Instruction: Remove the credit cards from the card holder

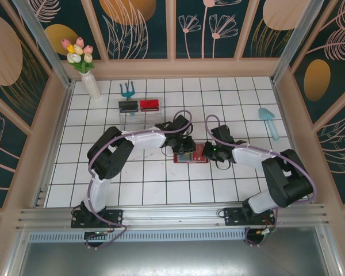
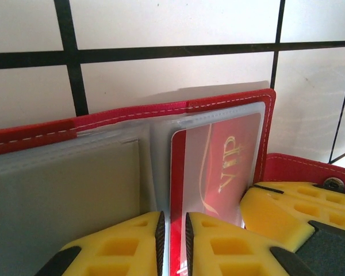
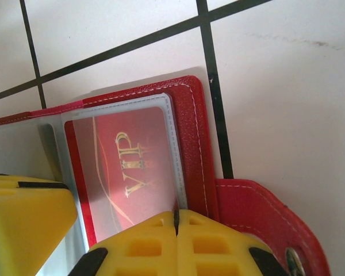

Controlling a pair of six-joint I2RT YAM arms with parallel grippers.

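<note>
From the overhead camera I saw the card holder [image 1: 191, 155] lying open near the middle of the white tiled table [image 1: 155, 190], with both arms bent in over it. The left gripper [image 1: 187, 145] was down at its far edge and the right gripper [image 1: 209, 150] at its right end. Behind them stood a clear stand [image 1: 139, 121], and a vase of flowers [image 1: 91, 83] stood in the far left corner.

On the left wrist camera, the left gripper [image 2: 172, 224] was part open at the edge of the red card [image 2: 218, 161]. That card sat in a clear pocket [image 2: 161, 144] of the holder. I could not tell whether the pads would pinch the card alone or the sleeve with it. A grey card [image 2: 63, 195] lay in the pocket to its left.

On the right wrist camera, the right gripper [image 3: 176, 221] was clenched tight, pads touching. Its tips were at the lower edge of that same pocket. The red tab [image 3: 253, 213] stuck out just beside it.
</note>
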